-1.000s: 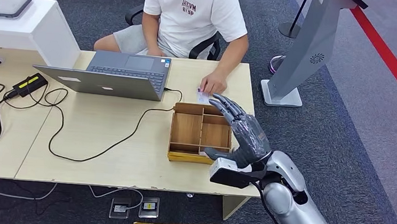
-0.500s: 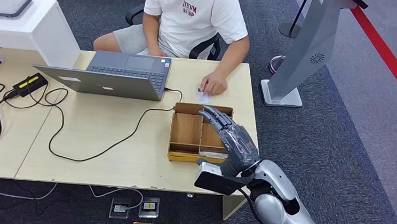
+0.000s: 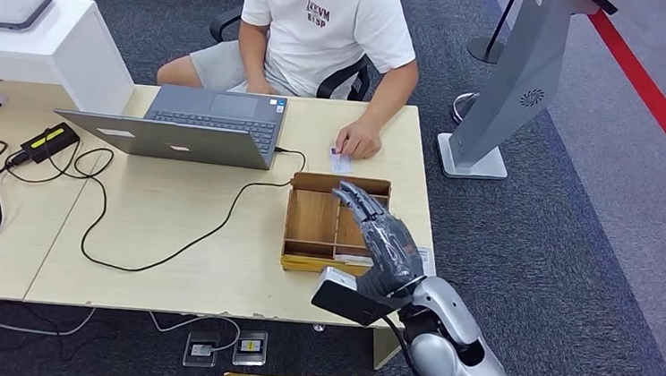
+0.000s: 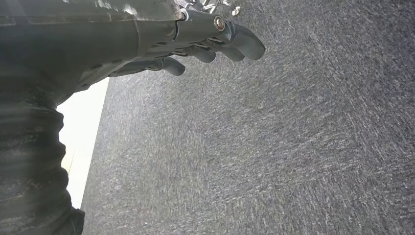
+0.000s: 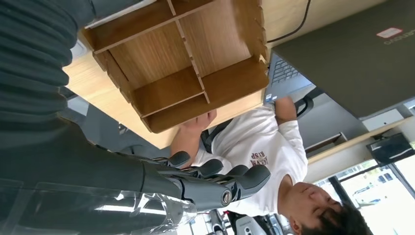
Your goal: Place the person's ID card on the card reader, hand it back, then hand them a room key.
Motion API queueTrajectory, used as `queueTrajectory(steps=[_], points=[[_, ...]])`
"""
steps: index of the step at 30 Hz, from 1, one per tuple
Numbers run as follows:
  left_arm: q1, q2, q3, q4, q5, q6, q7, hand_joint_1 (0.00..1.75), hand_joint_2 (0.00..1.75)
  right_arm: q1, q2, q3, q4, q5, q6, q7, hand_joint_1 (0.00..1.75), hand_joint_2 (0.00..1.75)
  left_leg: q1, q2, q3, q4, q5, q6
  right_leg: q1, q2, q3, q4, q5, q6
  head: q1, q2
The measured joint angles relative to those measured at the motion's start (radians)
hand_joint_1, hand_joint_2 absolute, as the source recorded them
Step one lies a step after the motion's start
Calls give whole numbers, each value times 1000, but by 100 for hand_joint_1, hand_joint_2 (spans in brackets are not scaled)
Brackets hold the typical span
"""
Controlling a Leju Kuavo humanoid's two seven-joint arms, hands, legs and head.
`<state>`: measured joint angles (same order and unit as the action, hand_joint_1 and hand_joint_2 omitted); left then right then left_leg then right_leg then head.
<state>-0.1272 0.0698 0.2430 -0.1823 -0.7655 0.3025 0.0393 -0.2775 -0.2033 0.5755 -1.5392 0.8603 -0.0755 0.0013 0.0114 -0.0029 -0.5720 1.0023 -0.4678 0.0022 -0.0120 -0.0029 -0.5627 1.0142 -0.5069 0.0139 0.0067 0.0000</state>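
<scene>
The ID card (image 3: pixel 340 162) lies flat on the table (image 3: pixel 171 265), a little above the middle of the head view. The person's hand (image 3: pixel 359 142) rests at the card's upper right edge, with the fingertips on it or just next to it; I cannot tell which.

Just below the card sits a wooden box (image 3: pixel 313 218) with open parts inside, split by thin wooden walls. In my right wrist view the box (image 5: pixel 195 63) fills the upper middle, and I see something white and flat in the part at the top left.

My right hand (image 3: pixel 379 237) is over the right side of the box, in the lower middle of the head view. Its fingers (image 3: pixel 360 204) are stretched out and a bit apart, pointing up toward the card. It holds nothing. It does not touch the card. In the right wrist view my right hand (image 5: pixel 205 183) is at the lower left, fingers out and free.

My left hand (image 4: pixel 195 41) is at the top of the left wrist view, hanging over grey carpet (image 4: pixel 274 147). Its fingers are lightly bent and apart, with nothing in them.

To the left of the card is an open grey laptop (image 3: pixel 190 127). A black cable (image 3: pixel 191 240) runs from it across the table. The person in a white shirt (image 3: pixel 324 26) sits on a chair at the top of the frame. A grey stand (image 3: pixel 507 94) is on the floor at the upper right.
</scene>
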Motion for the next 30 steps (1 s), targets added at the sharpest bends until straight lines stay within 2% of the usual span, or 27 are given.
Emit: queueTrajectory(steps=[7,13,25,30], points=[[0,0,1,0,1,0,3,0,175,18,1,21,35,14,-30,32,0,175,0,0,0,0,0,0,0,0,0,0,0,0,0,0],[0,0,2,0,1,6,3,0,175,0,-2,28,75,80,-80,57,0,175,0,0,0,0,0,-1,0,1,0,0,0,0,0,0],[2,0,3,0,-6,8,3,0,175,-22,-16,26,111,103,-65,55,0,175,0,0,0,0,-1,-1,0,2,-1,0,0,0,0,0],[1,0,3,0,-14,7,-1,0,175,-28,-15,26,202,156,-153,58,0,175,1,0,0,0,-1,-1,0,2,0,0,0,0,0,0]])
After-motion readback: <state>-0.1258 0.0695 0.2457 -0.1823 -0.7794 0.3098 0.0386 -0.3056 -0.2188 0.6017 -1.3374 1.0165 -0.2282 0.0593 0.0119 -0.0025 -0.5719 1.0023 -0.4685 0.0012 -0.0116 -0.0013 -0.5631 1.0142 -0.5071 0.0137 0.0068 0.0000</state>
